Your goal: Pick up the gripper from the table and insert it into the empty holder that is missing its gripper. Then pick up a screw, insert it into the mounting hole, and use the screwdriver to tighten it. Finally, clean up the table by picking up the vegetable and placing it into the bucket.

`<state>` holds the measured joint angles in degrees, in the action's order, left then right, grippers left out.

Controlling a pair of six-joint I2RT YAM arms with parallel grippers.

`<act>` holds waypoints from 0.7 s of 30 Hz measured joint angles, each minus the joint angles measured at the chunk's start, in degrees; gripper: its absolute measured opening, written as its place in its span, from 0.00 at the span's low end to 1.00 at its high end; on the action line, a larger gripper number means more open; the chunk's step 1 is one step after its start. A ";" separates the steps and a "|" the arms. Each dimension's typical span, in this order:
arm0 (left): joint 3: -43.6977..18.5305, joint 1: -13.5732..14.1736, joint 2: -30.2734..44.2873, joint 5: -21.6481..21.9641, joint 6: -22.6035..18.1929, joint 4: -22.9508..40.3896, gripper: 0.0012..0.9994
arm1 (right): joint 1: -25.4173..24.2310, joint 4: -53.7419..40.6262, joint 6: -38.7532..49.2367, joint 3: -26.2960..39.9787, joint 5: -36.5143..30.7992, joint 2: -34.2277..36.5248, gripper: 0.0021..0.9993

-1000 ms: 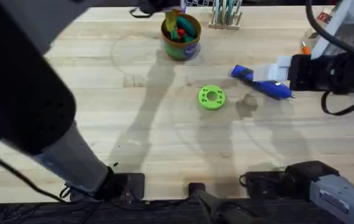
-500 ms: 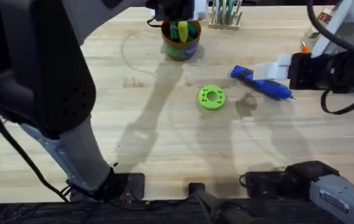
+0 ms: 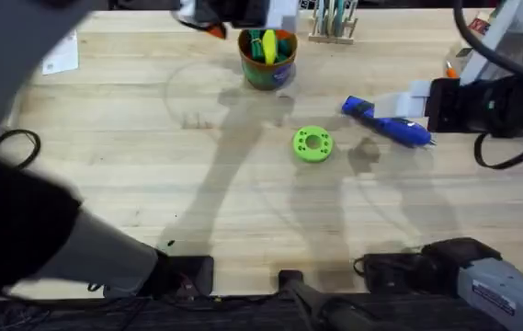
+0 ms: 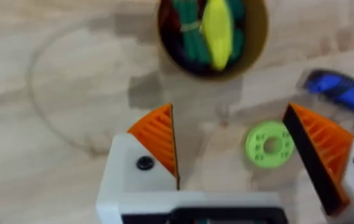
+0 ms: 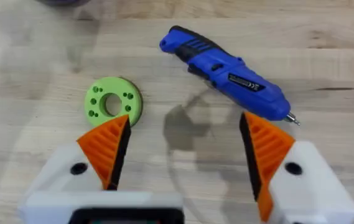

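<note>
The yellow vegetable [image 3: 267, 46] [image 4: 217, 31] lies inside the olive-brown bucket [image 3: 270, 75] [image 4: 259, 37], on top of green and red toy pieces. My left gripper [image 3: 238, 17] [image 4: 229, 155] hangs open above the table just beside the bucket, with nothing between its orange pads. The blue screwdriver [image 3: 385, 122] [image 5: 226, 70] lies flat on the table to the right. My right gripper [image 3: 410, 103] [image 5: 183, 155] hovers open over the bare wood next to it, the screwdriver's silver tip just past one finger.
A flat green holed disc [image 3: 312, 144] [image 5: 113, 102] [image 4: 269, 144] lies mid-table. A rack of tools [image 3: 335, 23] stands behind the bucket. A black cable loop [image 3: 17, 142] and a white slip [image 3: 59, 55] lie at the left. My left arm looms large at the lower left.
The yellow vegetable has dropped from my left gripper into the bucket. The left gripper has drawn back a little toward me, and the left arm has swung. The right arm has stayed still.
</note>
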<state>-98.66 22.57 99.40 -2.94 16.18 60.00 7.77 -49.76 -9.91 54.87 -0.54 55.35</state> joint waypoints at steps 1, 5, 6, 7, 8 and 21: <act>-0.07 0.00 -1.68 0.43 -0.14 2.59 0.99 | 0.00 0.00 0.00 0.00 -0.01 0.00 0.99; 0.25 0.00 -7.38 2.13 -0.51 9.74 0.99 | 0.00 0.00 0.00 0.00 -0.01 0.00 0.99; 0.95 0.00 -9.02 2.71 -0.50 10.45 0.99 | 0.00 0.00 0.00 0.00 0.01 0.00 0.99; 2.40 0.00 -10.96 3.34 -0.32 10.54 0.99 | 0.00 0.00 0.01 0.00 0.01 0.00 0.99; 4.26 0.00 -13.02 4.02 -0.21 10.54 0.99 | 0.00 -0.01 0.00 0.00 -0.01 0.00 0.99; 35.61 0.00 -42.17 7.35 0.64 10.76 0.99 | 0.00 0.00 0.01 0.00 0.01 0.00 0.99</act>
